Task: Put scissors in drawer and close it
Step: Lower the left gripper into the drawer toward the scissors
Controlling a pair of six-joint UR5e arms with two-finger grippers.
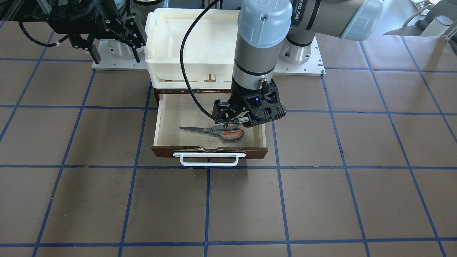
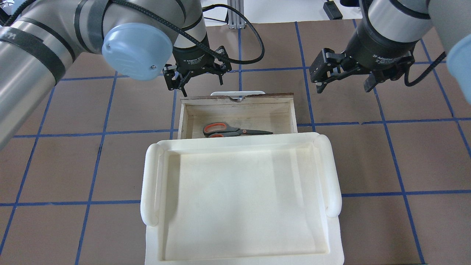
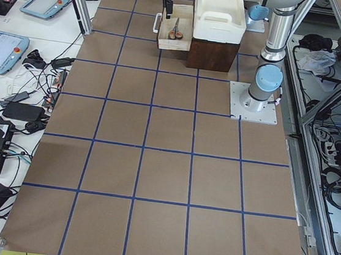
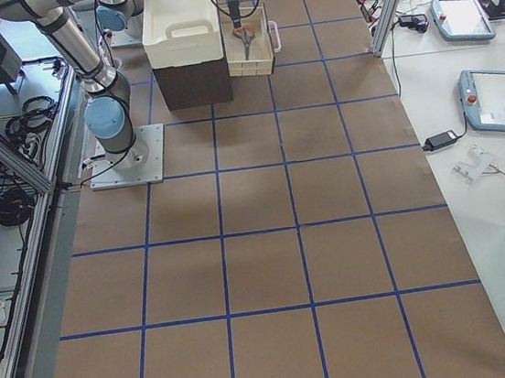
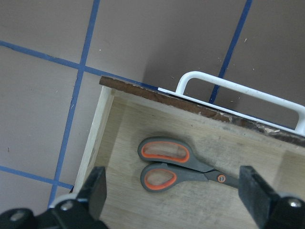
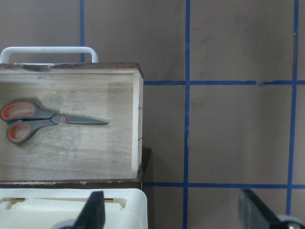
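Note:
The scissors lie flat inside the open drawer, handles toward the robot's left, blades closed. They also show in the overhead view, the left wrist view and the right wrist view. The drawer's white bar handle faces away from the robot. My left gripper is open and empty, just above the scissors' handle end; it shows over the drawer's front left corner in the overhead view. My right gripper is open and empty, above the table to the drawer's right.
A white plastic tray sits on top of the dark-brown cabinet that holds the drawer. The table is brown with blue grid lines. Operator tablets and cables lie along the far side in the side views.

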